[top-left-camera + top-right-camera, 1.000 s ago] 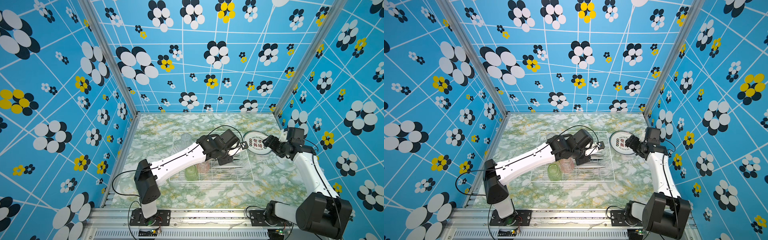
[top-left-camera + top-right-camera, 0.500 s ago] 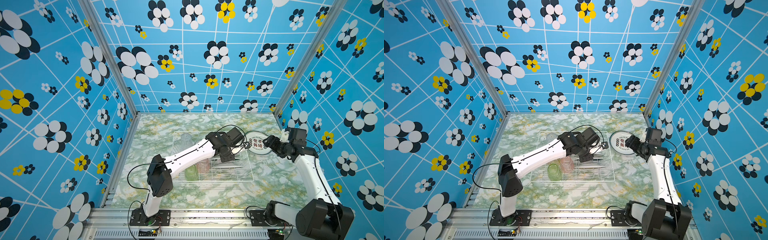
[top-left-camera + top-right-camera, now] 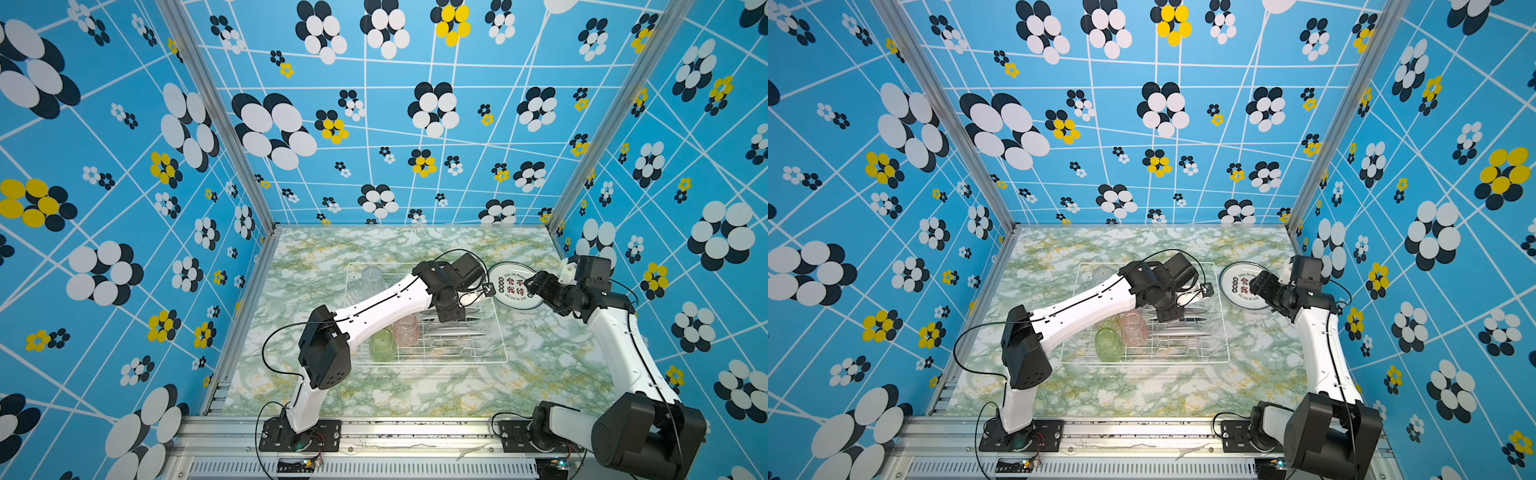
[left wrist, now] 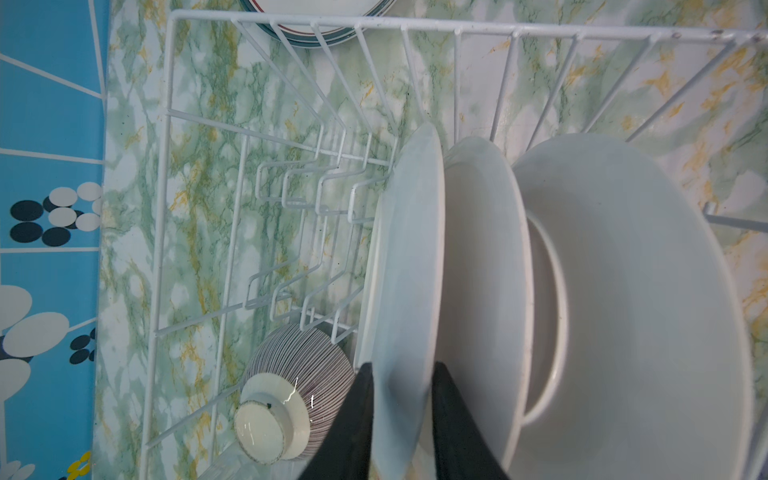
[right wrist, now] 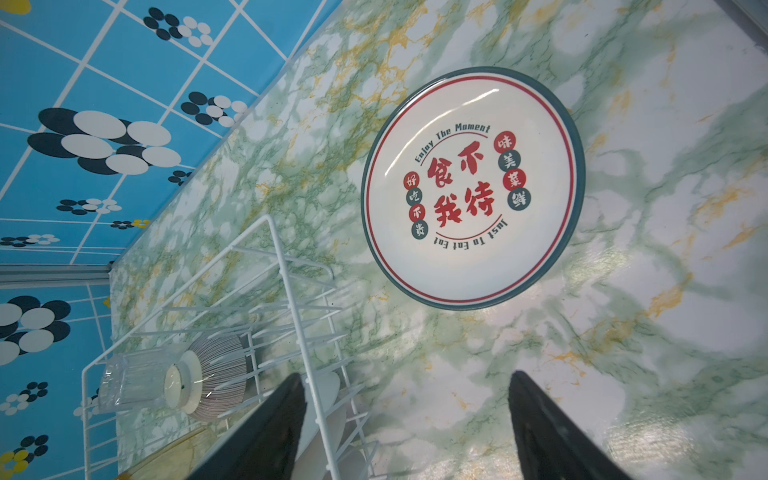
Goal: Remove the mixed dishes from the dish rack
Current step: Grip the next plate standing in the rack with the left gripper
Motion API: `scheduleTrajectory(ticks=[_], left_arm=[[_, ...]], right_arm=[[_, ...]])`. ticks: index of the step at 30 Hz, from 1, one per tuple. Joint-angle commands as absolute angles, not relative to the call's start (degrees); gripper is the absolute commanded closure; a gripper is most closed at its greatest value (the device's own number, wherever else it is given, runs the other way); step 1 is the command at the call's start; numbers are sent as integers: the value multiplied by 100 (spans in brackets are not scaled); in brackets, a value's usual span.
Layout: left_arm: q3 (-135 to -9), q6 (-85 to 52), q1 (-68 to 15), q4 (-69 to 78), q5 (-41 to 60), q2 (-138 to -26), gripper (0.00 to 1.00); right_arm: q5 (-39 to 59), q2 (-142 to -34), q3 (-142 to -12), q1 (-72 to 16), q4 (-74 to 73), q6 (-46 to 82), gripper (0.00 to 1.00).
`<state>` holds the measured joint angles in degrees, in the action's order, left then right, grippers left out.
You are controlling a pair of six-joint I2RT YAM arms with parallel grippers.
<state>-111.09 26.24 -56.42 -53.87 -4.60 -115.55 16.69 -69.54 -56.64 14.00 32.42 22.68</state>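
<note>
Over the dish rack (image 3: 432,360) the left arm makes a long bridge. From its base at the rack's six o'clock side it rises to a bent elbow, the white forearm runs toward two o'clock, and the wrist turns down, so the left gripper (image 3: 452,319) points into the plate slots. Its black fingers (image 4: 353,424) press on the two faces of an upright white plate (image 4: 411,249) near the rim, pinching it. This is the outermost of three plates that stand on edge side by side. Next to it in the rack a striped bowl (image 4: 291,374) shows its white foot. A green tumbler (image 3: 382,345) and a pink tumbler (image 3: 405,330) stand close together at the rack's seven o'clock corner. The right arm climbs from its base at the table's five o'clock corner, leans toward eleven o'clock and bends at the wrist. The right gripper (image 5: 406,375) has its jaws spread wide with nothing between them. It hovers over the marble tabletop (image 3: 415,395), by the three o'clock edge of a printed plate (image 5: 469,187). That plate lies flat just outside the rack, at about two o'clock from the rack's centre.
</note>
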Motion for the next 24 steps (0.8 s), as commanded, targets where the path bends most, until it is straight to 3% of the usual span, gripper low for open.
scheduleTrajectory(ticks=[1, 24], left_arm=[[-11315, 2776, -5572, -5490, -518, -11732, 74], [-11355, 3045, -5615, -5194, -1109, -11968, 100]], right_arm=[[1726, -6976, -5597, 1378, 3164, 2232, 21], [1731, -6893, -5460, 1380, 3120, 2249, 21]])
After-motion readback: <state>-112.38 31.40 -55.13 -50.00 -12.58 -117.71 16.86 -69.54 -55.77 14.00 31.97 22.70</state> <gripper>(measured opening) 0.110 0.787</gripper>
